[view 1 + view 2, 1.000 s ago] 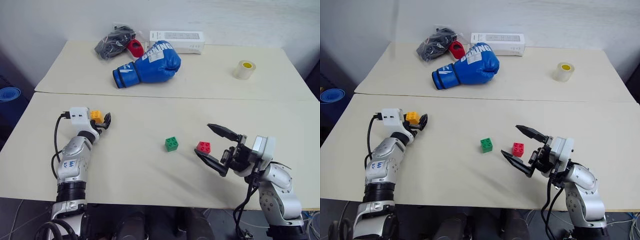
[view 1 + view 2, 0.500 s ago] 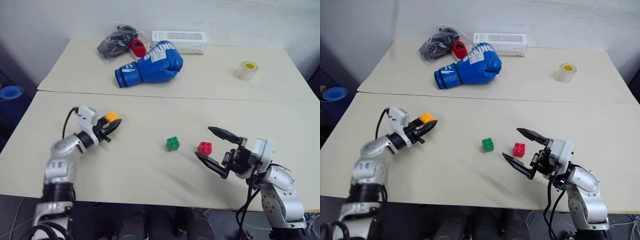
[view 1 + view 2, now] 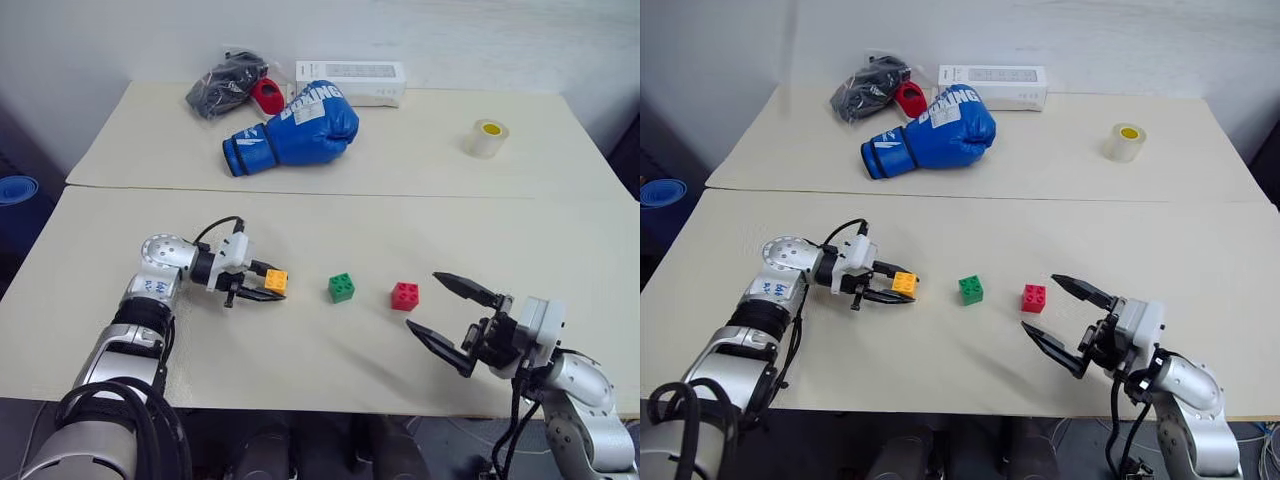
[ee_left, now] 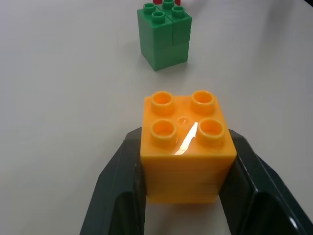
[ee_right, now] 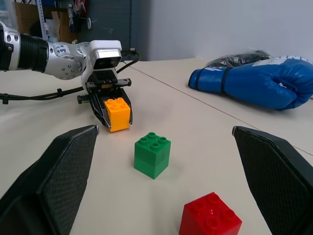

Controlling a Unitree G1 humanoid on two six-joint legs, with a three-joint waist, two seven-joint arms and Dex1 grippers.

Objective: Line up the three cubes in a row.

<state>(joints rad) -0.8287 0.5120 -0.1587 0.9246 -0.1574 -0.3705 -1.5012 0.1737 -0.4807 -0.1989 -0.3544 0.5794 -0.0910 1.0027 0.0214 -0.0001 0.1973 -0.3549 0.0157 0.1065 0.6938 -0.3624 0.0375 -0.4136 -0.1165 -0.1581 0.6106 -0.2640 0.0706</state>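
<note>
Now | L gripper (image 3: 268, 286) clamps orange-yellow cube (image 3: 277, 281), brings it beside green cube (image 3: 342, 287) + red cube (image 3: 406, 295) for row, near table (image 3: 560, 250) middle | R gripper (image 3: 450, 319) jaws wide, empty

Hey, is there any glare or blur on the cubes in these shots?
Left wrist view: a bright glare streak crosses the studded top of the orange-yellow cube; the green cube behind looks slightly soft. Right wrist view: the red cube is sharp and glare-free.
</note>
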